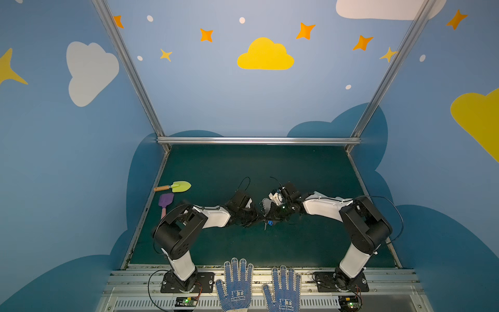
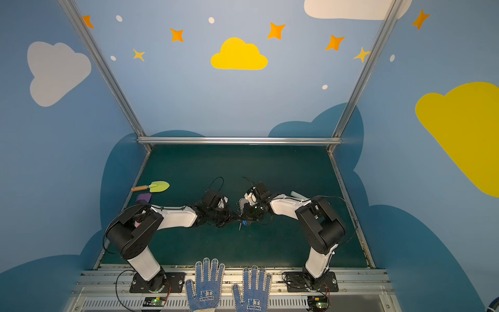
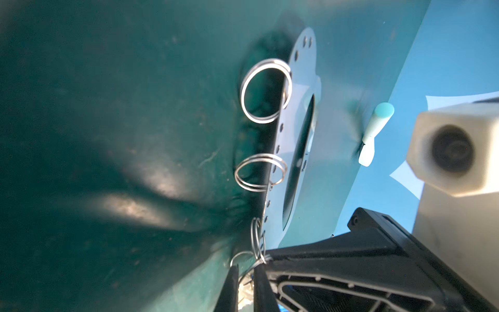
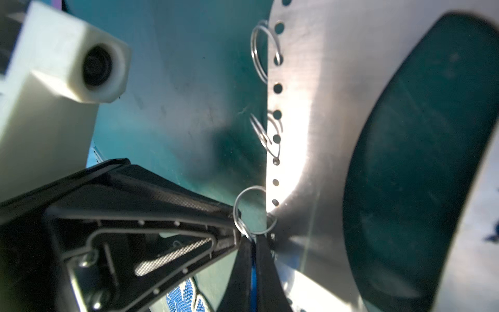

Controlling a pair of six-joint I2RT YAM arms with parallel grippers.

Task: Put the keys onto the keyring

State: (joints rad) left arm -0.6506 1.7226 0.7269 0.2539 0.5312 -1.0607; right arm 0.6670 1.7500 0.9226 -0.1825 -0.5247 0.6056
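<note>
Centre of the dark green mat [image 1: 243,167], with both arms meeting tip to tip. The keyring [image 4: 310,108], a flat grey D-shaped metal plate with a large oval cutout and a row of small holes along one edge, stood raised on edge between the two tools. It ran from their tips toward the back wall, and thin wire rings [image 3: 243,91] hung free from its holed edge.

The right gripper [image 4: 254,243] had its jaws closed to a slit at the near corner of the plate and appeared to carry it there. The left gripper [image 3: 246,270] reached in from the opposite side, its tip touching the nearest wire ring [image 4: 251,187] at that same corner. Its jaws stood close together with a narrow gap, and whether they pinched the wire could not be told.

The keys [image 1: 270,223], a small silver metal key joined to a blue plastic tag, dangled just beneath the point where the two tips met. What they hung from was hidden.

A pale blue plastic toy spade [image 3: 375,132] lay on the mat well beyond the plate.

Writing: two white knitted gloves with blue dots [image 1: 236,283] lay on the front rail. Each was printed in blue with two Chinese characters over a line of capitals, seemingly "XINGONG".
</note>
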